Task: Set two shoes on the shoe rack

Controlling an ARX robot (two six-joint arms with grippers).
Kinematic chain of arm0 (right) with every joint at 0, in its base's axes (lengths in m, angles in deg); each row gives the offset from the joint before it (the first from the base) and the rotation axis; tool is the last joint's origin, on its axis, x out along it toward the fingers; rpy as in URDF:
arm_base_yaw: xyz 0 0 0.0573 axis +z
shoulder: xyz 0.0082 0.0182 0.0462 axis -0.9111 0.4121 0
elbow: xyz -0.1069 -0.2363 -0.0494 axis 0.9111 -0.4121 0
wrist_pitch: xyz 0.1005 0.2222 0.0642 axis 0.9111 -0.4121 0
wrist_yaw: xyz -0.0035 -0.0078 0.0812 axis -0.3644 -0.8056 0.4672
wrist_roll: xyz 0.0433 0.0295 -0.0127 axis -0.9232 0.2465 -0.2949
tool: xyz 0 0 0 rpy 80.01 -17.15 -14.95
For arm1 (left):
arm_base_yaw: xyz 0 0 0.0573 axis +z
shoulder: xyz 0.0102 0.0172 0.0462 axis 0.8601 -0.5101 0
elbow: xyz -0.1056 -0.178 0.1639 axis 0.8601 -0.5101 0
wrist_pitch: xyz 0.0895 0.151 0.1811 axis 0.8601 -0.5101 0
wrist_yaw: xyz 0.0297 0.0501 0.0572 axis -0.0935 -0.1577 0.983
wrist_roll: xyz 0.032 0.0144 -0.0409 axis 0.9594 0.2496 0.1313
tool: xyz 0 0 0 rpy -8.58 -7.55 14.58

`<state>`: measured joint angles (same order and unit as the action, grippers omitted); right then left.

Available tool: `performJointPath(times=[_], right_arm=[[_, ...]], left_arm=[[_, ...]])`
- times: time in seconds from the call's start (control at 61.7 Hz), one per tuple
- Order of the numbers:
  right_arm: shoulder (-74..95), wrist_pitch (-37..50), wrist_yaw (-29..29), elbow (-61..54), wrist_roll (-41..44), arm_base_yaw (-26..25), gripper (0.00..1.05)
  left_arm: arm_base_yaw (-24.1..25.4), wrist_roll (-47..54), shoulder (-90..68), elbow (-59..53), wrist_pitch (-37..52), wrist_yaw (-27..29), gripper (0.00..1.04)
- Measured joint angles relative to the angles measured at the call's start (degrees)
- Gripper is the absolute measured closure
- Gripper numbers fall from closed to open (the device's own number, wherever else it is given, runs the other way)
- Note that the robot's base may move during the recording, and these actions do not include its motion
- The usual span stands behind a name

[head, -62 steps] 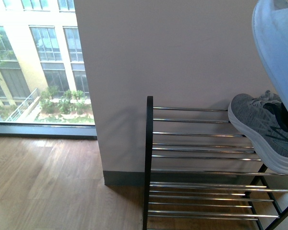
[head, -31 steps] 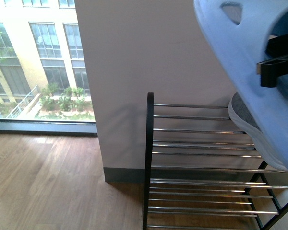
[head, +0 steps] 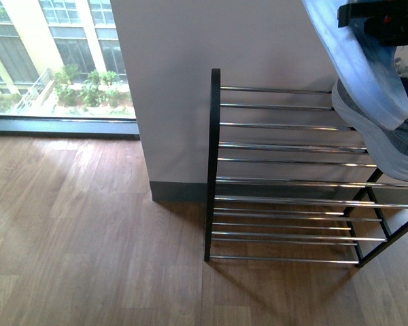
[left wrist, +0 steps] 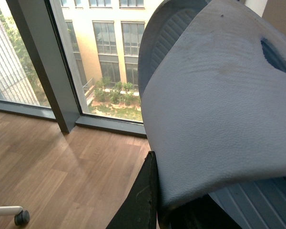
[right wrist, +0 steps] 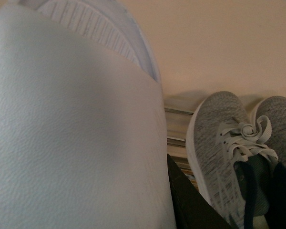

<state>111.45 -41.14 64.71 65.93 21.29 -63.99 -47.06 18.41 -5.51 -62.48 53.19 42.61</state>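
- My right claw (head: 379, 17) is clamped on a pale blue shoe (head: 357, 58). The shoe hangs below the claw in the front view, sole side facing the wall.
- In the right wrist view that shoe fills about the left half, its ribbed sole against the beige wall.
- Just below the right claw and its load sit two grey sneakers: one (right wrist: 219, 143) close beside the held shoe, the other (right wrist: 279, 117) touching it on the far side. Both have their toes to the wall.
- The near sneaker rests on the top shelf of the shoe rack (head: 212, 163). Its white sole overlaps the chrome bars, and the held shoe hangs just above its toe.
- My left claw (left wrist: 148, 205) shows as two black fingers (left wrist: 142, 198) with the edge of a pale blue shoe pinched between them. I cannot tell whether this is the same shoe the right claw has.
- Beyond the left claw is a tall window (left wrist: 105, 52), with wooden floor (left wrist: 62, 171) well below it.
- A chair caster (left wrist: 21, 217) sits on that floor, well apart from the claw.
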Motion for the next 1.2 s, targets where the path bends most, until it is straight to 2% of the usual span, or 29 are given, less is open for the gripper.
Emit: performJointPath(times=[0.113,0.486,0.859,1.199], right_arm=[[7.9,-2.0,-0.6,5.9,-0.1,-1.4,1.03],[20.8,-4.9,-3.3,17.0,1.8,-0.7,1.03],[34.8,-6.8,-8.9,28.4,10.0,-1.6,1.03],[39.4,-4.3,-13.8,32.5,18.6,-3.3,1.03]], left_arm=[[0.0,0.0,0.0,0.0,0.0,0.0,1.02],[0.0,0.0,0.0,0.0,0.0,0.0,1.02],[0.0,0.0,0.0,0.0,0.0,0.0,1.02],[0.0,0.0,0.0,0.0,0.0,0.0,1.02]])
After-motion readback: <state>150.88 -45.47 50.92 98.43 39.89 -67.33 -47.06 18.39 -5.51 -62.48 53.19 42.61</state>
